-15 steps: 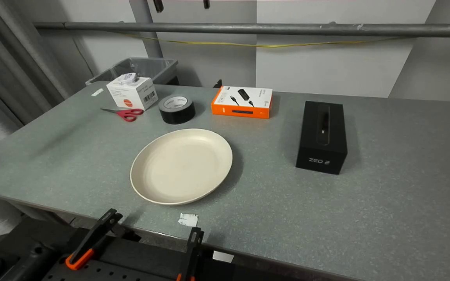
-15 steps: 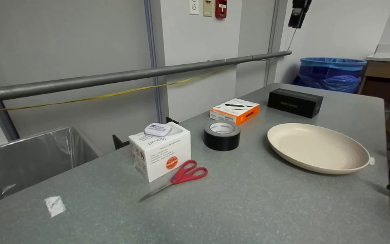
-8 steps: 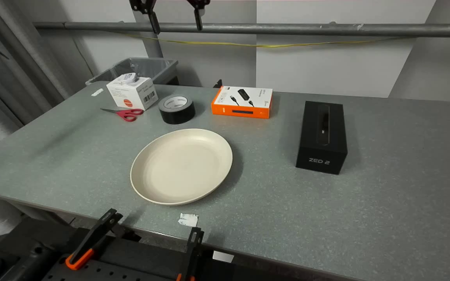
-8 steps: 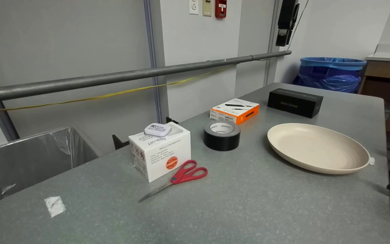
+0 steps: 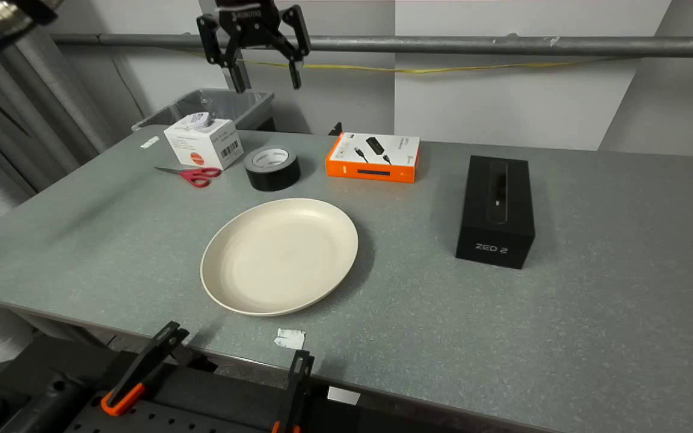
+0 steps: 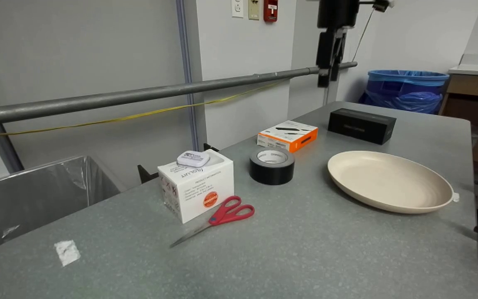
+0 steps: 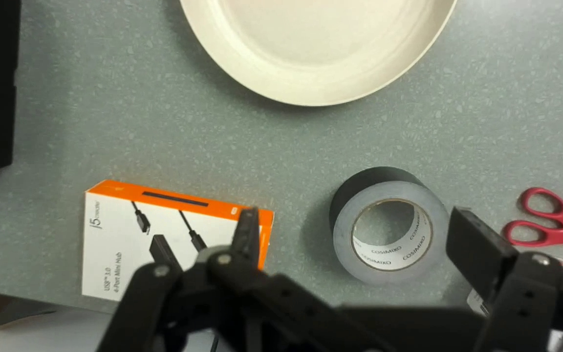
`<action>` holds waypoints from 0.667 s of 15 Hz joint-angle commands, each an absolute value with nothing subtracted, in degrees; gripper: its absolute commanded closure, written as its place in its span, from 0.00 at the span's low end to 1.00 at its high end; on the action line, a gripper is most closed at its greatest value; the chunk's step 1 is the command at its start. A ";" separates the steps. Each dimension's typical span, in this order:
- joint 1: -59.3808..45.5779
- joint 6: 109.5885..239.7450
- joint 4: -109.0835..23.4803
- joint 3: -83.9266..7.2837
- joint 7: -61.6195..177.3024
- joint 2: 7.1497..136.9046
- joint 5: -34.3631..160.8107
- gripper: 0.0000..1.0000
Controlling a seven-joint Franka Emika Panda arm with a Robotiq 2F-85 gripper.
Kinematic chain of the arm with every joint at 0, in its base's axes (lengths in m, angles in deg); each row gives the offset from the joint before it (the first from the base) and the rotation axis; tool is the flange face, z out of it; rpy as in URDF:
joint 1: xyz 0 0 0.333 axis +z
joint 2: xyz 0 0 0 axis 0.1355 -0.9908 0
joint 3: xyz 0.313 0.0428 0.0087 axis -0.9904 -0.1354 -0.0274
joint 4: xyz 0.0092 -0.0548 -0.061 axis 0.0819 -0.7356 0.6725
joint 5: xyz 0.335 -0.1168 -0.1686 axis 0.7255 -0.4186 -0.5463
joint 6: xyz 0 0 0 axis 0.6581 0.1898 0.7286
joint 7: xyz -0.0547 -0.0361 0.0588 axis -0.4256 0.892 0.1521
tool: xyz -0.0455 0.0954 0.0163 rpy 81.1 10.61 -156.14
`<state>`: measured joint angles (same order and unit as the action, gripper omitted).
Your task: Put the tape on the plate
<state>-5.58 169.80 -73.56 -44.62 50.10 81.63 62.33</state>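
Step in hand: most likely the reach for the tape (image 5: 272, 175); no pick-up yet, and the set-down on the plate (image 5: 280, 258) comes after it.
Gripper (image 5: 267, 85): released, its fingers (image 5: 295, 75) spread apart and holding nothing; it hangs well above the tabletop (image 5: 418, 325), at the top of the frame, left of centre.
Tape: flat on the tabletop, apart from the plate; right of centre and below the middle in the wrist view, seen between the fingers but nearer the one at the frame's right.
Next move: probably calls for a slight sideways shift to centre the roll, then a drop and a squeeze, around the roll or on one wall of the ring; which cannot be told. The orange-and-white box (image 7: 164, 230), overlapped by the finger at the frame's left, could get in the way.
Plate: the shallow container for the tape, which is not yet in it; lower left of centre in an exterior view.
Grey bin (image 6: 48, 187): left edge; a clear liner inside, the bottom not made out.
Blue bin (image 6: 407, 85): upper right, blue liner over its rim, contents hidden.
White box (image 6: 199, 187): left of centre, a small pale object (image 6: 193, 158) on top, inside hidden.
Black box (image 6: 361, 126): right of centre, inside hidden.
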 commanded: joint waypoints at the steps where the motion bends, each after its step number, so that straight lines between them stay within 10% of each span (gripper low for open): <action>1: -2.72 170.46 -62.98 -44.53 59.46 67.77 55.73 0.00; 10: 0.60 165.04 -44.50 -42.49 62.09 48.13 55.11 0.00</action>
